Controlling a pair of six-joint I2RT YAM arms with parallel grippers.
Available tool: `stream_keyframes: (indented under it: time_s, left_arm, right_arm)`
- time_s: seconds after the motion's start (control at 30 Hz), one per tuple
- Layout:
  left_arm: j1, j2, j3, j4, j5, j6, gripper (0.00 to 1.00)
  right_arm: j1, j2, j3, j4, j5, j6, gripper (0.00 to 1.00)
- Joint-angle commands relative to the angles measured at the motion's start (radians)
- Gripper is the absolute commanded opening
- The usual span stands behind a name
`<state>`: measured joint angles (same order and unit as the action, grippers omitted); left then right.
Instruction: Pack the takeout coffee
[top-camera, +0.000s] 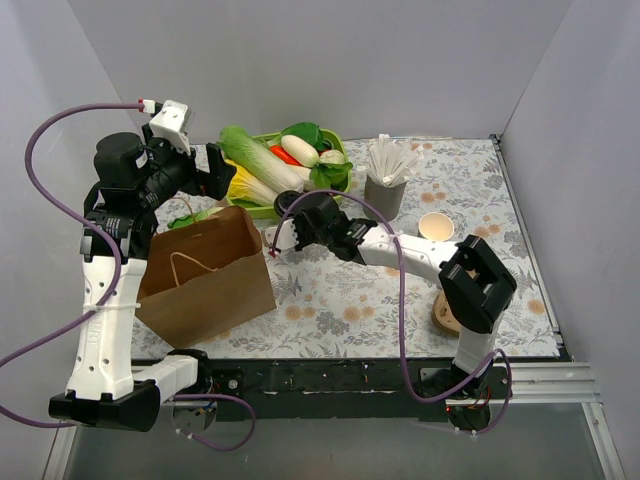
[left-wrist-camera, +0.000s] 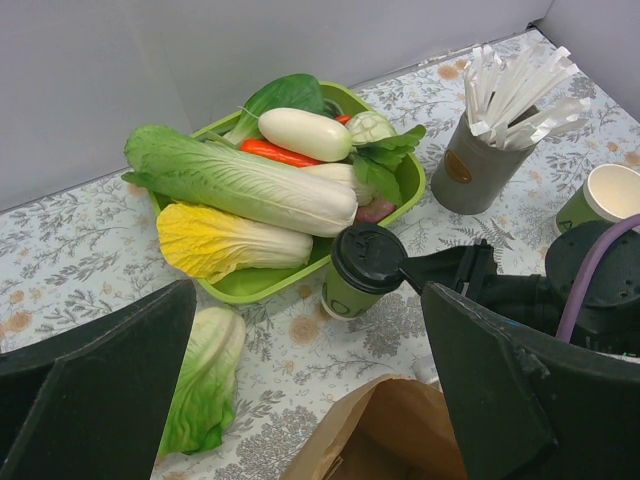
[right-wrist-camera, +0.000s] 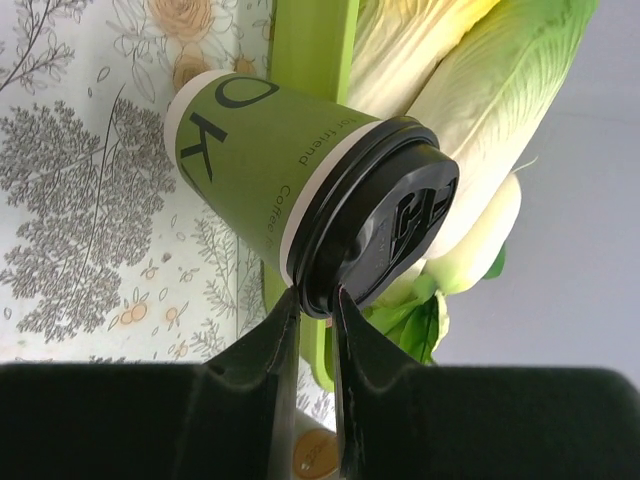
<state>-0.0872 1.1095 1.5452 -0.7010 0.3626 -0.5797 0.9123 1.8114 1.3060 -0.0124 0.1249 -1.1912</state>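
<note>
Found the takeout coffee (left-wrist-camera: 360, 272) upright at the floral tablecloth (left-wrist-camera: 80, 260), just beside the near rim of the green tray (left-wrist-camera: 258, 286). Could not tell whether its base rested on the cloth or hung just clear. Noted the black lid (right-wrist-camera: 392, 232) seated on the cup. Observed the right gripper (right-wrist-camera: 315, 300) clamped on the lid's rim, fingers drawn nearly together with the rim's edge pinched between them. Confirmed from the left wrist view that it reached in from the cup's right side.

Recorded the left gripper (left-wrist-camera: 308, 310) spread wide and holding nothing, raised above the table over the far edge of the brown paper bag (left-wrist-camera: 372, 440). Located that bag just left of the cup in the overhead view, its mouth open.

Logged in the tray a long green cabbage (left-wrist-camera: 240, 180), a yellow cabbage (left-wrist-camera: 225, 240), a white vegetable (left-wrist-camera: 305, 133) and a carrot (left-wrist-camera: 280, 153). Logged one loose leafy green (left-wrist-camera: 205, 375) on the cloth, near the tray's near-left corner. Noted to the right a grey straw holder (left-wrist-camera: 480, 165) full of wrapped straws, and beyond it a lidless green cup (left-wrist-camera: 600, 200), both well apart from the gripped cup.
</note>
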Motion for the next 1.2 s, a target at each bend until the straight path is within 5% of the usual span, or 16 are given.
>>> stream_keyframes:
  time_s: [0.0, 0.2, 0.67, 0.77, 0.8, 1.0, 1.17]
  left_arm:
    - [0.004, -0.004, 0.006, 0.005, 0.01, -0.005, 0.98]
    - [0.004, 0.0, 0.004, 0.006, 0.01, -0.005, 0.98]
    - [0.004, 0.016, 0.009, 0.027, 0.035, -0.006, 0.98]
    - [0.004, 0.015, 0.004, 0.046, 0.036, 0.01, 0.98]
    - [0.004, 0.016, 0.003, 0.051, 0.044, 0.014, 0.98]
    - [0.004, 0.024, 0.01, 0.081, 0.088, 0.023, 0.98]
    - [0.004, 0.0, -0.048, 0.147, 0.116, 0.026, 0.98]
  right_arm:
    - [0.014, 0.031, -0.001, 0.114, 0.039, -0.073, 0.12]
    - [0.017, 0.037, -0.019, 0.158, 0.07, -0.088, 0.48]
    - [-0.003, -0.11, -0.048, 0.016, 0.094, 0.006, 0.64]
    - [-0.041, -0.202, 0.002, -0.183, 0.073, 0.199, 0.77]
    - [-0.059, -0.255, 0.015, -0.287, 0.062, 0.252, 0.91]
    - [-0.308, -0.392, 0.162, -0.75, -0.022, 0.678, 0.94]
    - [-0.522, -0.472, 0.084, -1.006, -0.074, 0.691, 0.83]
